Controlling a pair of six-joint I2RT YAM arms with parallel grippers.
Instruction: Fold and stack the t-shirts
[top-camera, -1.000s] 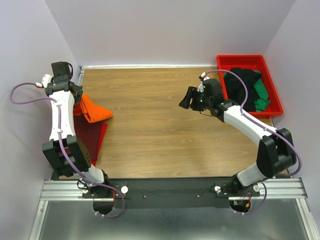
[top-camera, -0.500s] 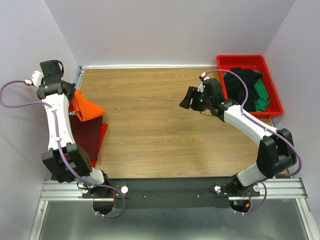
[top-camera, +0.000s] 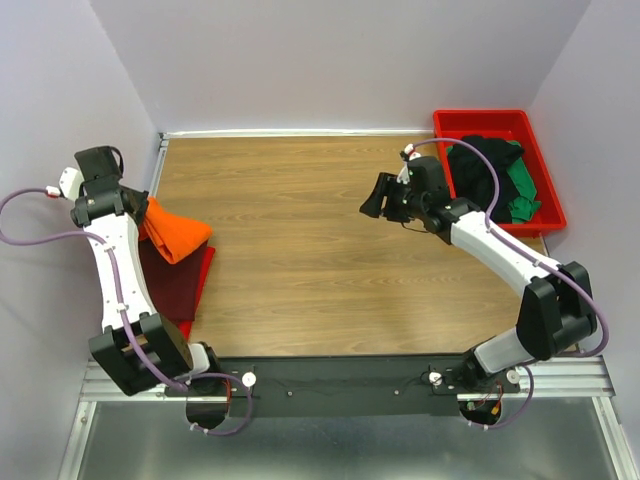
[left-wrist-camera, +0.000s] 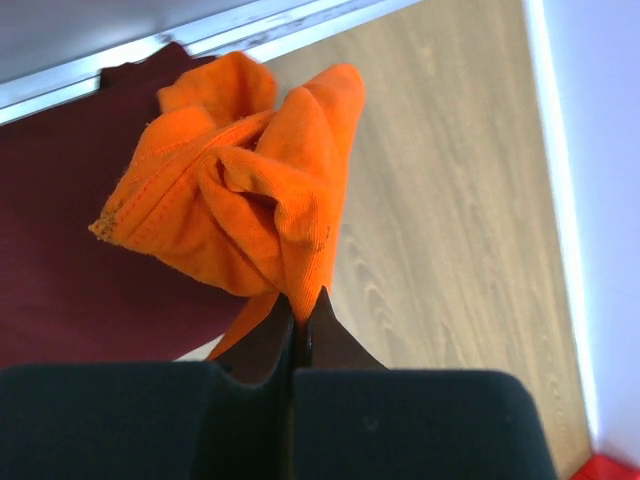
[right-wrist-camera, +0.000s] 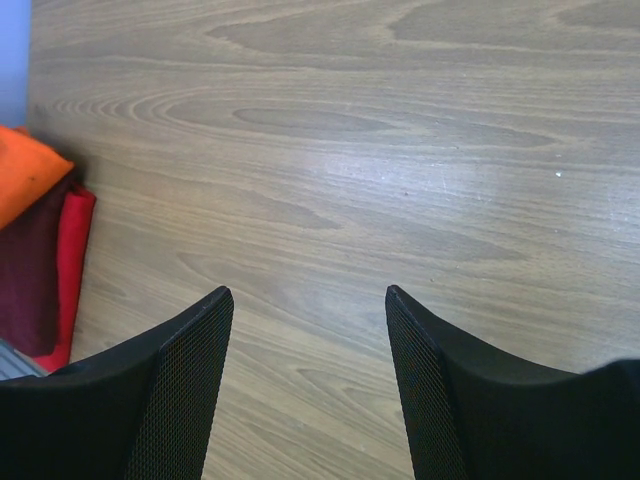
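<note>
A red tray (top-camera: 478, 115) sits at the far right corner of the bench (top-camera: 300, 260), its long side along the right wall. It holds two crumpled shirts. A black shirt (top-camera: 478, 165) is heaped over the far and middle part, and a green shirt (top-camera: 523, 188) is bunched against the right side, partly overlapped by the black one. The right arm's cable arcs above the tray's left rim.

A stack lies at the left edge of the bench. A red shirt (top-camera: 207, 265) is at the bottom, showing only as a strip along the stack's right side, and a maroon shirt (top-camera: 175, 280) lies flat on it. The orange shirt (top-camera: 178, 230) is over the far end of this stack, bunched and creased rather than flat. The left fingers (left-wrist-camera: 298, 325) are clenched on one fold of it, pressed together with orange cloth pinched between them. In the left wrist view the cloth spreads from that grip in loose folds across the maroon shirt. I cannot tell whether it rests on the maroon shirt or hangs just above it.

The right fingers (top-camera: 368, 206) hover over bare wood just left of the tray, spread apart and grasping nothing. They point toward the stack, well apart from it, and the right wrist view shows its three colours at the left edge.
</note>
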